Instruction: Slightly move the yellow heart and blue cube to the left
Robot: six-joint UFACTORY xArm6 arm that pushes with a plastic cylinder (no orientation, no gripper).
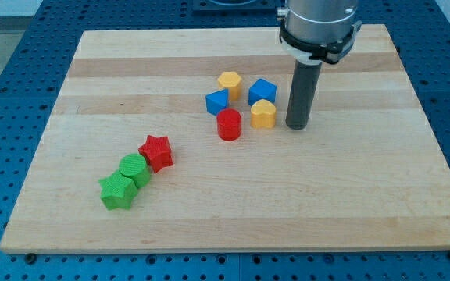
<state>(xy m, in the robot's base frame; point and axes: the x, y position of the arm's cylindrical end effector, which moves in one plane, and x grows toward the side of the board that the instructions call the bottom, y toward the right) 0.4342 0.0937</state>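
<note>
Now my tip (297, 126) rests just right of the yellow heart (263, 114), below-right of the blue cube (262, 90).

On my screen the counter (92, 94) is pale wood with light and darker stripes, set on a blue pegboard (6, 78) dotted with holes. The heart (263, 114) and hexagon (229, 81) are yellow, the cube (262, 90) and second block (217, 101) blue, the cylinder (229, 124) and star (156, 151) red, two blocks (118, 191) (135, 168) green. My tip (297, 126) is dark grey.
</note>
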